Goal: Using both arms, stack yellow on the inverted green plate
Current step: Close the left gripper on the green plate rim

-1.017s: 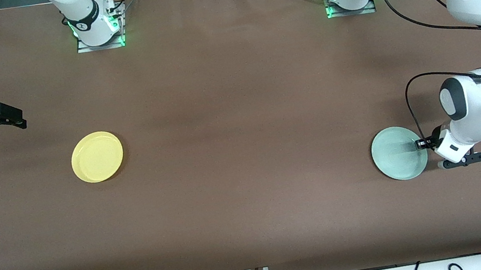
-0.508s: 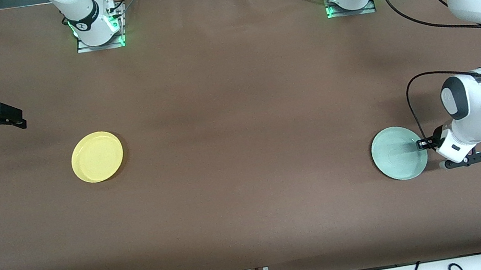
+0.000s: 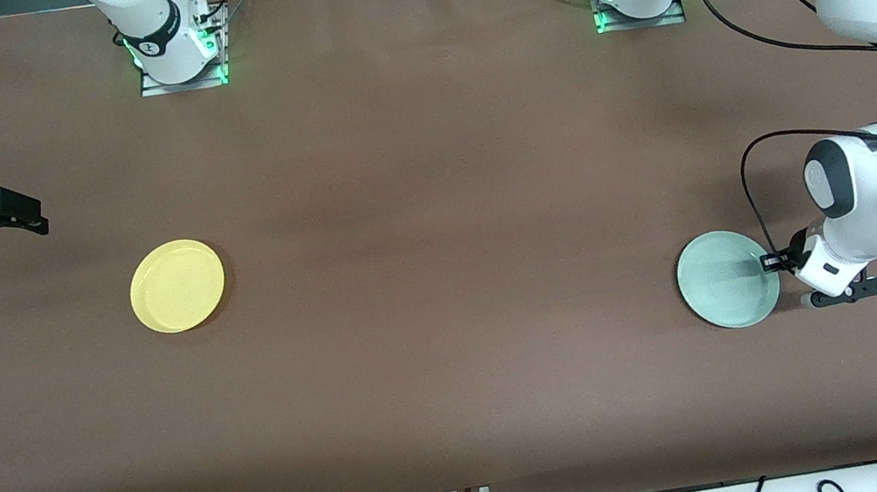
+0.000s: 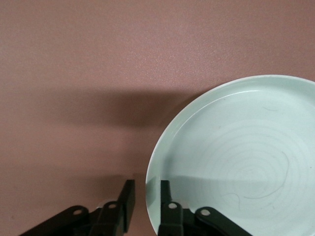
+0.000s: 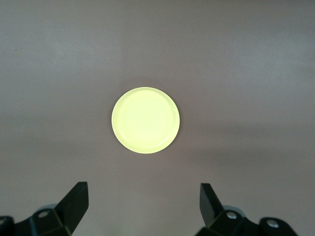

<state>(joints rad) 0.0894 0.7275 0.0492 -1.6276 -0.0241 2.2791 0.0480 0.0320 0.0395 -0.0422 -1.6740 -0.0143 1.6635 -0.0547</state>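
Two tools work over a brown tabletop (image 3: 437,237). The left tool (image 4: 146,199) has its fingers narrowed around the rim of the green plate (image 3: 727,278), one inside, one outside; whether they pinch it I cannot tell. That plate lies open side up near the left arm's end. The right tool (image 5: 143,199) hangs wide open and empty, partly cut off at the edge, waiting. The yellow plate (image 3: 177,285) lies alone, bare tabletop around it.
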